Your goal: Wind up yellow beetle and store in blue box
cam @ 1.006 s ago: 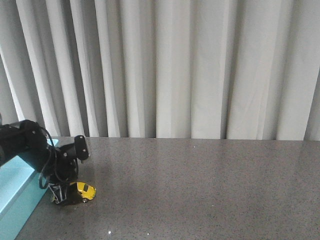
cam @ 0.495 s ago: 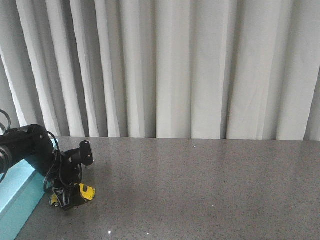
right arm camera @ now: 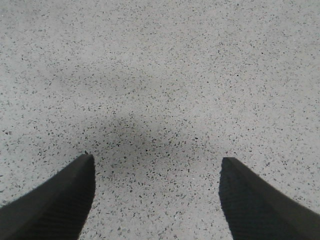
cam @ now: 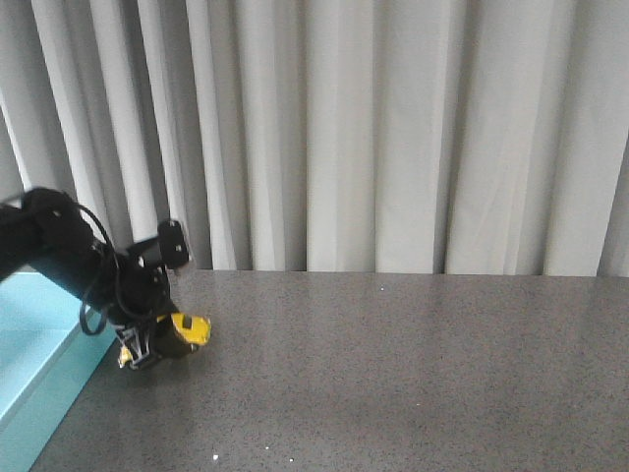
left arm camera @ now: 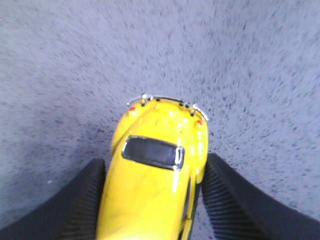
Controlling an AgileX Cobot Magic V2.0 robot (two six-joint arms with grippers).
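While your left end effector (cam: pixel 157 342) grips the one yellow beetle (cam: pixel 187 329) above the bench (cam: pixel 413 374), just right of the one blue box (cam: pixel 34 369), your right end effector (right arm camera: pixel 156 200) hangs spread wide, holding nothing.

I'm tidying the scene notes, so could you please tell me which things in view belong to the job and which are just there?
Part of the job:
- yellow beetle, held between the left gripper fingers
- blue box

Just there:
- speckled table
- curtain
- right gripper, open, holding nothing
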